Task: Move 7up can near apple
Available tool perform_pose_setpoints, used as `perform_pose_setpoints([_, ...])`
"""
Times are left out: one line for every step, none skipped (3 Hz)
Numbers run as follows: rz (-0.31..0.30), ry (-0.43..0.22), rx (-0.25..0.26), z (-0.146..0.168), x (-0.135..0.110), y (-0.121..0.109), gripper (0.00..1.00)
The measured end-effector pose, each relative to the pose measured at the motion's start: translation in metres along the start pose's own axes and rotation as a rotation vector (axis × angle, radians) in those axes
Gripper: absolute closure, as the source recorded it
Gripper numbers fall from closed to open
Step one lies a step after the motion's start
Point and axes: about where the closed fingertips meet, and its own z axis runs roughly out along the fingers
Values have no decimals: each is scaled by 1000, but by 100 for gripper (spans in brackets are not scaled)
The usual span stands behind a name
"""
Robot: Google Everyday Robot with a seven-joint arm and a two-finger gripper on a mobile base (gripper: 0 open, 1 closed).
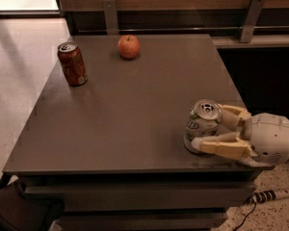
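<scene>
Cream fingers (221, 147) are sitting apart, 1 on each side of the 7up can (202, 124), bracketing it with no squeeze showing. Gripper (209, 127) is reaching in over the right edge, by the front-right corner of the table (135, 129). Can is standing upright there. Apple (128, 46) is resting at the back edge, well apart. Reddish-brown can (72, 64) is standing near the back-left corner. Likely step: closing. Seat the can deeper, clamp mid-body, lift straight; front edge is close.
</scene>
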Motion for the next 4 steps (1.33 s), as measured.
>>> perform_pose_setpoints([-2,1,-4,2,-1,1,62])
perform_pose_setpoints([-4,1,-8,4,-2,2,85])
perform_pose_setpoints([-6,2,-12,6,-3,3,100])
perform_pose_setpoints([3,6,-13,2,-8,-13,100])
